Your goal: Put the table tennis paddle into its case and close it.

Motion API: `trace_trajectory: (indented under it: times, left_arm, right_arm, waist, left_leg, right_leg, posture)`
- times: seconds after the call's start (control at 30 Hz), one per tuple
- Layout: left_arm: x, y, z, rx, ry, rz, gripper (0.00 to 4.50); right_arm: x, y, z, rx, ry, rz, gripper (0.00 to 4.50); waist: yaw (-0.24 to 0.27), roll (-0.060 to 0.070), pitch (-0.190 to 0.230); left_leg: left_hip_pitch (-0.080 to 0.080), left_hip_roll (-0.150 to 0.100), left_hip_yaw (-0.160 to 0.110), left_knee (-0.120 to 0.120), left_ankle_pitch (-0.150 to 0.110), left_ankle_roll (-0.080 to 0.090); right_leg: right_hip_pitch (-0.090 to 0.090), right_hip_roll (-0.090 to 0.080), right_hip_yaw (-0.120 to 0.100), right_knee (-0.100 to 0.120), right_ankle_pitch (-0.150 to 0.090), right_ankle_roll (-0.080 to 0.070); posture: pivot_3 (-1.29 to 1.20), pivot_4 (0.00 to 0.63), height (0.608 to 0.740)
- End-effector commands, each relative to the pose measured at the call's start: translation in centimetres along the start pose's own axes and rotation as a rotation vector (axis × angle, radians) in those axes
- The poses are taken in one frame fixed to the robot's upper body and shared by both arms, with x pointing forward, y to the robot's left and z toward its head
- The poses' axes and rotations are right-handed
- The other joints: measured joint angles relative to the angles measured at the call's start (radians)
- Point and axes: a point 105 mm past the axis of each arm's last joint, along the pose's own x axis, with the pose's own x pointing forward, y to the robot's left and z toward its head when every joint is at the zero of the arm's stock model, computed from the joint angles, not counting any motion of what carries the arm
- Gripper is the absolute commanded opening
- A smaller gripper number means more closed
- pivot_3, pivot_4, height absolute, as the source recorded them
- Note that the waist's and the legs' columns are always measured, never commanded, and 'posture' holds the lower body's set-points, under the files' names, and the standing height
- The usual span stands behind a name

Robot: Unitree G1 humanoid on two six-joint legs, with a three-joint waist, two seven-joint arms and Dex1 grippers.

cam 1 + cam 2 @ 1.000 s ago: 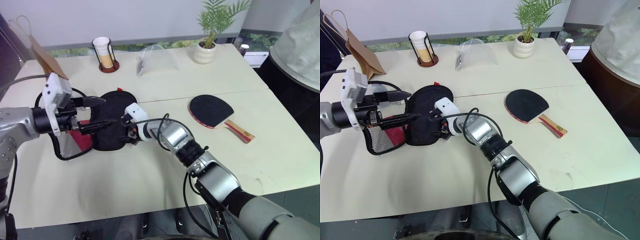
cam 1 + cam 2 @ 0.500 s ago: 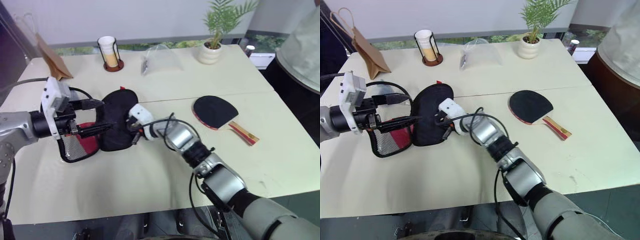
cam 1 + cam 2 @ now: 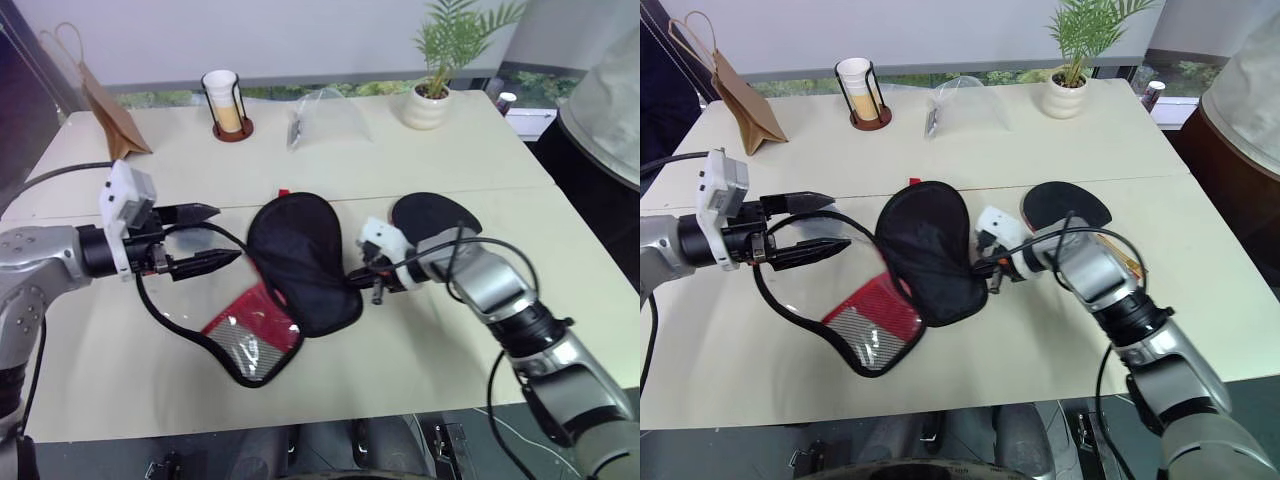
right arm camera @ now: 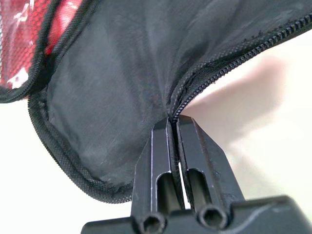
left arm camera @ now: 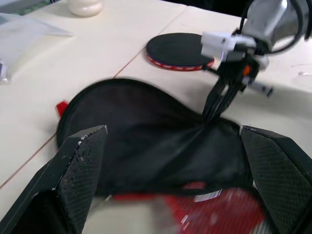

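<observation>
One paddle point(image 3: 432, 213), one case point(image 3: 300, 262)

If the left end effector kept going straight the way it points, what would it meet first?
Most likely the case: the left end effector, open, looks straight at the black panel that the right end effector pinches. The paddle lies farther off, though depth is uncertain.

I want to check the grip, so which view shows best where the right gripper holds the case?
Right wrist view: the right gripper pinches the case at its zipper edge. Eye views show it smaller; left wrist view, blurred.
</observation>
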Motion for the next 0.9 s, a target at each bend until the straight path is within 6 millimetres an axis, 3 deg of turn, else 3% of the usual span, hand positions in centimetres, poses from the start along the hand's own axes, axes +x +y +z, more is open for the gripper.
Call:
trace_trajectory:
  times: [0.03, 0.4, 0.7, 0.8, 0.9]
  left_arm:
    - [0.2, -0.2, 0.6, 0.041, -0.018, -0.011, 4.5]
    - [0.8, -0.6, 0.4, 0.035, -0.022, -0.027, 4.5]
    - [1.1, -0.7, 0.3, 0.033, -0.024, -0.039, 4.5]
    - [1.2, -0.6, 0.3, 0.034, -0.022, -0.044, 4.5]
    - [1.3, -0.6, 0.3, 0.035, -0.022, -0.048, 4.5]
  right_arm:
    - [-1.6, -0.8, 0.1, -0.056, -0.008, -0.006, 0.07]
    - [-5.0, -4.6, -2.4, -0.054, 0.065, -0.098, 0.07]
    - [-4.6, -5.2, -2.6, -0.023, 0.055, -0.127, 0.07]
    - [-4.8, -5.4, -2.3, -0.016, 0.037, -0.153, 0.89]
    - [-5.7, -6.2, -1.6, -0.002, 0.01, -0.214, 2.41]
  waist:
    - [0.0, 0.0, 0.0]
    - [0.003, -0.003, 0.003]
    - [0.003, -0.003, 0.003]
    - [0.003, -0.003, 0.003]
    - [0.003, -0.003, 0.003]
  left_leg:
    - [0.0, 0.0, 0.0, 0.0, 0.0, 0.0]
    - [-0.001, 0.0, 0.0, 0.0, 0.0, 0.0]
    - [-0.003, 0.0, 0.0, 0.001, 0.0, 0.0]
    - [-0.004, 0.0, -0.001, 0.001, 0.0, 0.0]
    - [-0.008, 0.0, -0.001, 0.002, 0.0, 0.0]
  right_leg:
    - [0.0, 0.0, 0.0, 0.0, 0.0, 0.0]
    - [0.001, -0.001, 0.0, -0.001, 0.0, 0.0]
    - [-0.001, -0.001, 0.0, -0.001, 0.0, 0.0]
    - [-0.002, -0.001, 0.0, -0.001, 0.0, 0.0]
    - [-0.006, -0.001, 0.0, 0.0, 0.0, 0.0]
  posture:
    - [0.0, 0.15, 0.734]
    - [0.0, 0.15, 0.734]
    - [0.0, 0.15, 0.734]
    - [0.0, 0.15, 0.734]
    - [0.0, 0.15, 0.734]
